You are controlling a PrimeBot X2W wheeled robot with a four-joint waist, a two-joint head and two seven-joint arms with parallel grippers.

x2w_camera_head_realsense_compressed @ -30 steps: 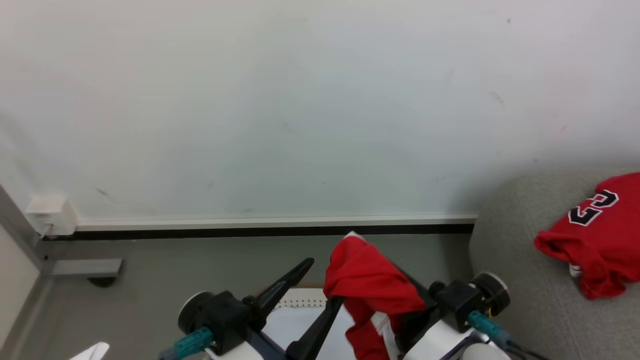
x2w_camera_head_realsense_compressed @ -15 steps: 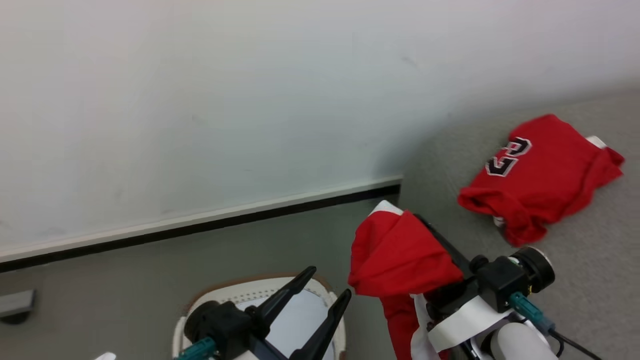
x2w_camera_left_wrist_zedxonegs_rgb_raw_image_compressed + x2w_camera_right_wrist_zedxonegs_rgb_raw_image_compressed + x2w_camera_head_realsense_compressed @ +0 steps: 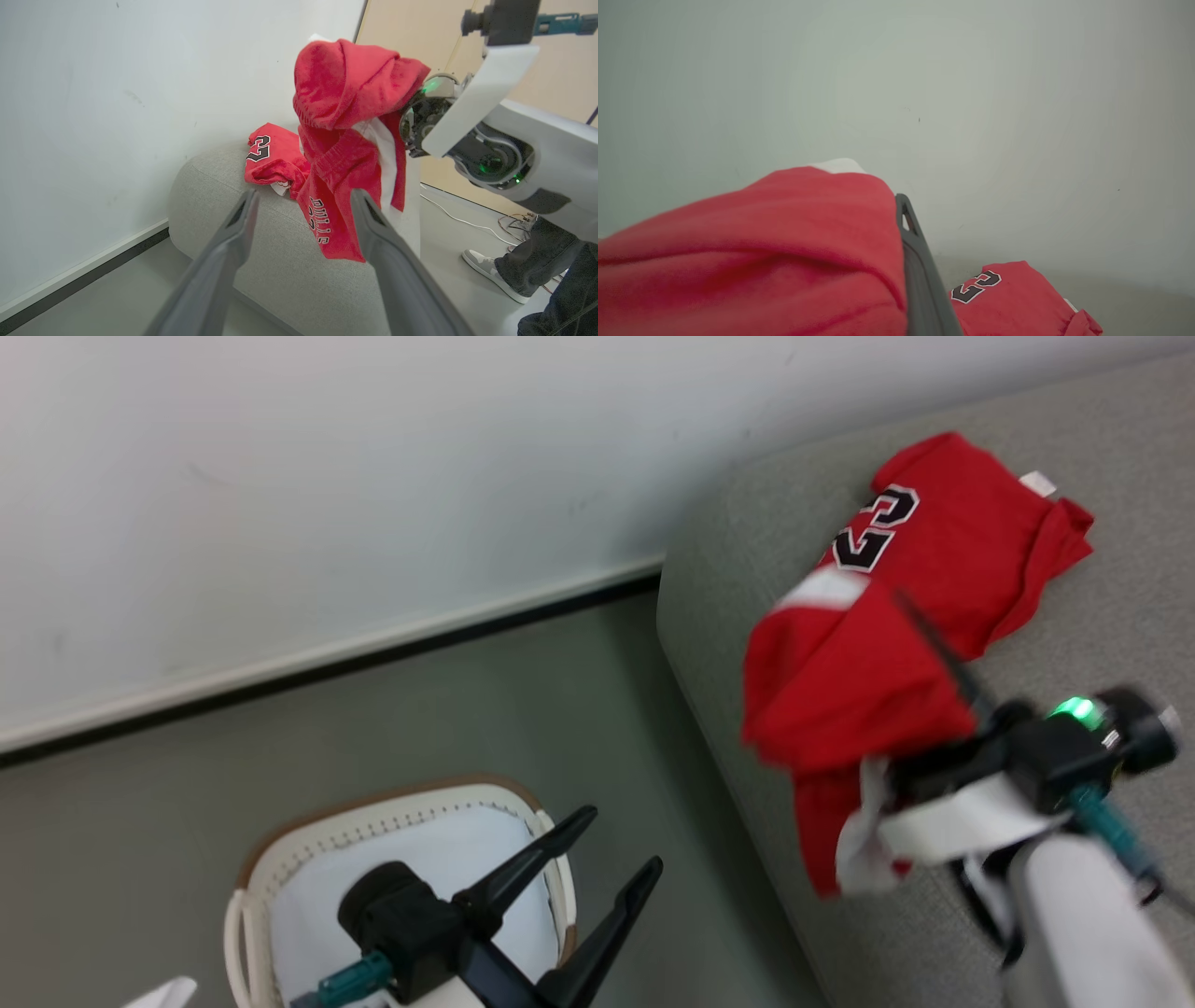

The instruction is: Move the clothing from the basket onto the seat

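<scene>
The white wall (image 3: 327, 476) spans my head view from 9 to 1 o'clock. The grey sofa (image 3: 738, 532) takes 2 to 4 o'clock, its rounded corner near the wall. The basket (image 3: 392, 823) stands on the floor (image 3: 140, 821) at 7 o'clock, apart from the sofa. The number 23 jersey (image 3: 971, 551) lies crumpled on the sofa at 2 o'clock. The red shorts (image 3: 850, 681) hang at 3 o'clock above the sofa's front edge. They are bunched over my right hand (image 3: 896, 616), which pinches them. I cannot tell whether their hem touches the cushion. My left hand (image 3: 621, 838) hovers spread over the basket's rim at 6 o'clock, holding nothing. In the left wrist view a person's shoe (image 3: 490, 275) rests at 4 o'clock.
</scene>
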